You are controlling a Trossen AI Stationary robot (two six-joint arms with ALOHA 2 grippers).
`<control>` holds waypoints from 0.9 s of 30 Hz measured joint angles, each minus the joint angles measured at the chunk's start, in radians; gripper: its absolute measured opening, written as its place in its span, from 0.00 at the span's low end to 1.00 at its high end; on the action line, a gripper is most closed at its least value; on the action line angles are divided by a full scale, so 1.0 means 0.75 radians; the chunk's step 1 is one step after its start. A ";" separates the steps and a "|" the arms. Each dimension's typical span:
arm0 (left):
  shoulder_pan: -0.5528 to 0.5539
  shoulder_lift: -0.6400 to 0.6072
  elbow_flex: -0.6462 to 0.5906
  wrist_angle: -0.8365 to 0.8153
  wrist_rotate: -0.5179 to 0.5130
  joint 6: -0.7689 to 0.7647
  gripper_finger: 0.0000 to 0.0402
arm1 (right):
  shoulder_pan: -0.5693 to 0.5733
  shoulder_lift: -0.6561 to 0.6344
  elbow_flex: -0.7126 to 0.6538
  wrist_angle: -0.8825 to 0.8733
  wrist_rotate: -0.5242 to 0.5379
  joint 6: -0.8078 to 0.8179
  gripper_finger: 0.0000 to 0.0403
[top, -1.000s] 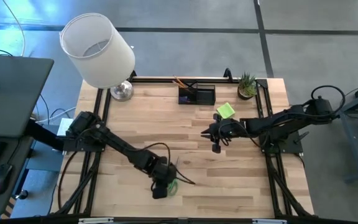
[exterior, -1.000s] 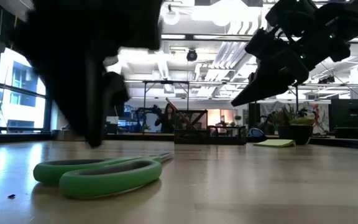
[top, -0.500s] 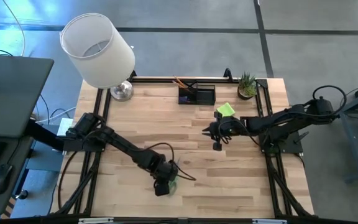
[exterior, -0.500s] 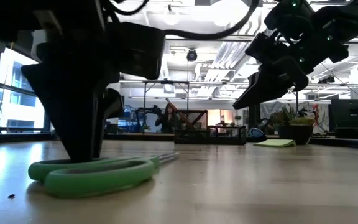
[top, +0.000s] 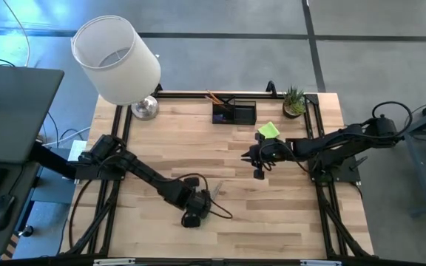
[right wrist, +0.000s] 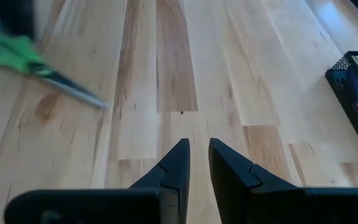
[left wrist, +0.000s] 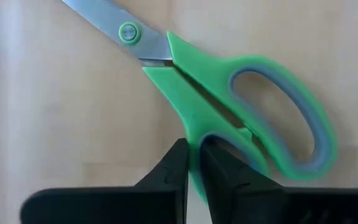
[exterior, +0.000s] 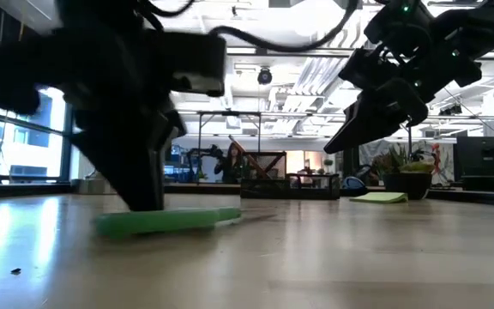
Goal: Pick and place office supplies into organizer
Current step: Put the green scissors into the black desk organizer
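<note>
Near the table's front edge, our left gripper [left wrist: 194, 165] pinches the green-handled scissors [left wrist: 229, 118] by one handle loop (stiff, light, slick plastic, likely to pivot); the organizer [top: 234, 112] waits well apart at the back.

Open tabletop [top: 198, 151] before organizer [top: 234, 113]

The wooden desk [top: 220, 148] carries a lamp [top: 117, 60], organizer [top: 234, 113] and plant [top: 294, 101] (all along the far edge). A sticky-note pad [top: 268, 131] and scissors [top: 207, 201] lie nearer.
</note>
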 joint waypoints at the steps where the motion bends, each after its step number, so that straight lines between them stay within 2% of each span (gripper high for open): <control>1: 0.008 0.003 0.016 -0.037 -0.032 0.034 0.05 | 0.000 0.000 0.000 0.000 -0.009 -0.004 0.13; 4: 0.040 0.010 0.065 -0.118 -0.100 0.199 0.03 | 0.000 0.000 0.000 -0.001 -0.097 -0.010 0.13; 9: 0.089 0.008 0.141 -0.194 -0.146 0.417 0.03 | 0.006 0.001 0.000 0.047 -0.333 -0.117 0.15; 11: 0.118 0.008 0.173 -0.228 -0.129 0.471 0.03 | 0.032 0.001 0.000 0.042 -0.339 -0.224 0.17; 14: 0.184 0.006 0.198 -0.220 -0.059 0.483 0.01 | 0.110 -0.003 0.000 0.025 -0.209 -0.434 0.21; 19: 0.264 0.005 0.236 -0.187 0.107 0.452 0.01 | 0.230 -0.003 0.000 0.126 0.103 -0.686 0.32; 22: 0.289 0.004 0.268 -0.149 0.166 0.447 0.01 | 0.259 -0.004 0.000 0.169 0.158 -0.734 0.38; 27: 0.340 0.002 0.374 -0.069 0.197 0.449 0.01 | 0.266 -0.004 0.000 0.148 0.200 -0.679 0.46</control>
